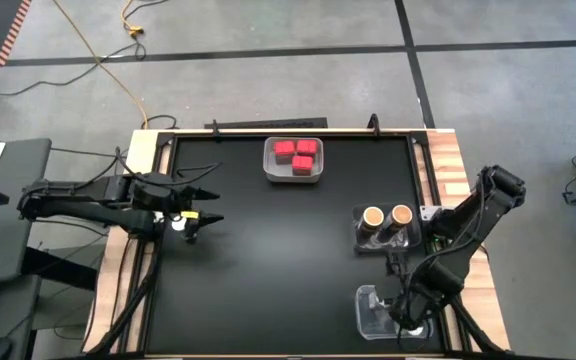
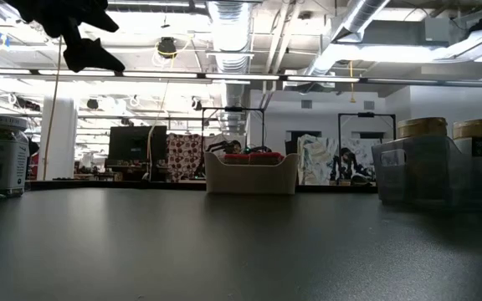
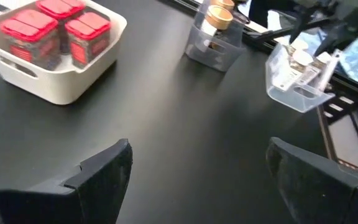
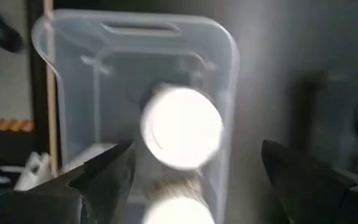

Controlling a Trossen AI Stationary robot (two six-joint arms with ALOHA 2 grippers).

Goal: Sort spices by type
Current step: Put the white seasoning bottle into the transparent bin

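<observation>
Black counter (image 1: 268, 260): your right gripper (image 4: 191, 171), fingers apart, hangs over the clear bin (image 4: 55, 93) holding white-lidded jars (image 4: 182, 127); left gripper (image 3: 197, 171) also apart.

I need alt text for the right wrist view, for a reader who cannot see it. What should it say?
A clear plastic bin fills the view, holding a white-lidded jar at its centre and a second jar partly visible beside it. The right tool hangs open over the bin, its two dark fingers apart on either side of the jars, touching neither. The tabletop is black.
</observation>
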